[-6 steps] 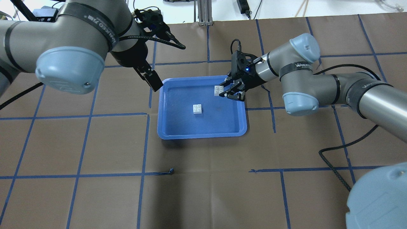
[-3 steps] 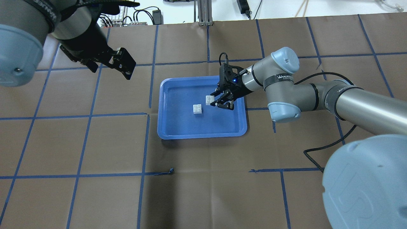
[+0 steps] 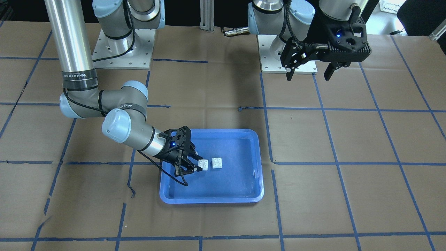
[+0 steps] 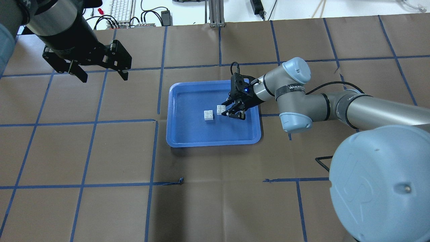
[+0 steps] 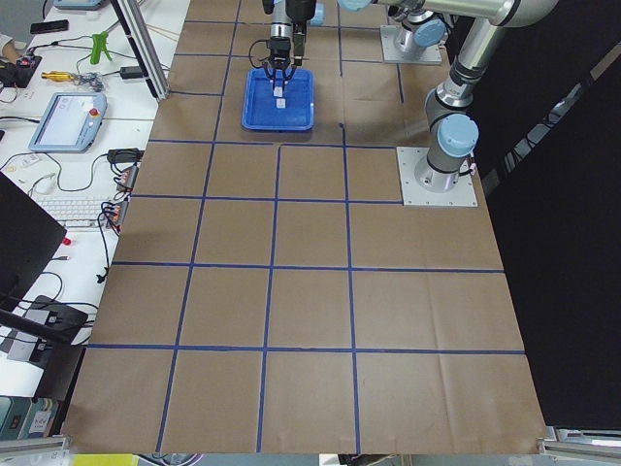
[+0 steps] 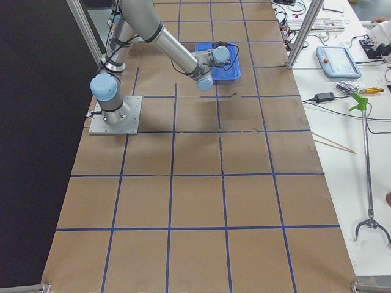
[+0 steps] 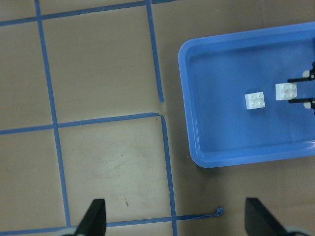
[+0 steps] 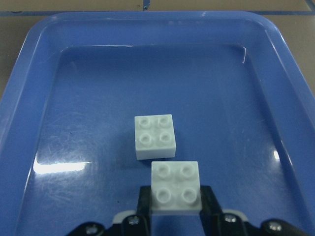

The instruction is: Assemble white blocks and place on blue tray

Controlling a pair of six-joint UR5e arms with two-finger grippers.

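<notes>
Right wrist-mounted view, nearest element: the right gripper (image 8: 175,202) is clenched on the held white block (image 8: 175,187), one black finger pressed against each side face, with the block's four studs facing upward. Just beyond it lies the second white block (image 8: 154,136), also studs up, resting flat on the floor of the blue tray (image 8: 147,17) near the tray's middle. The two blocks are not stacked: the left wrist-mounted view shows them side by side with a narrow strip of blue between them, and their edges run roughly parallel. Whether the held block touches the tray floor or hangs slightly above it cannot be told. Both blocks sit well inside the raised, lighter rim, which encloses them on all sides. In the overhead exterior view the right arm reaches in low over the tray's right rim, and the tray itself rests on the brown worktop (image 4: 215,201), which is divided into squares by blue tape lines (image 4: 84,185). Farthest from the blocks, the left gripper (image 4: 103,75) hangs above bare worktop well apart from the tray's left rim, its fingers spread wide and nothing between them.
</notes>
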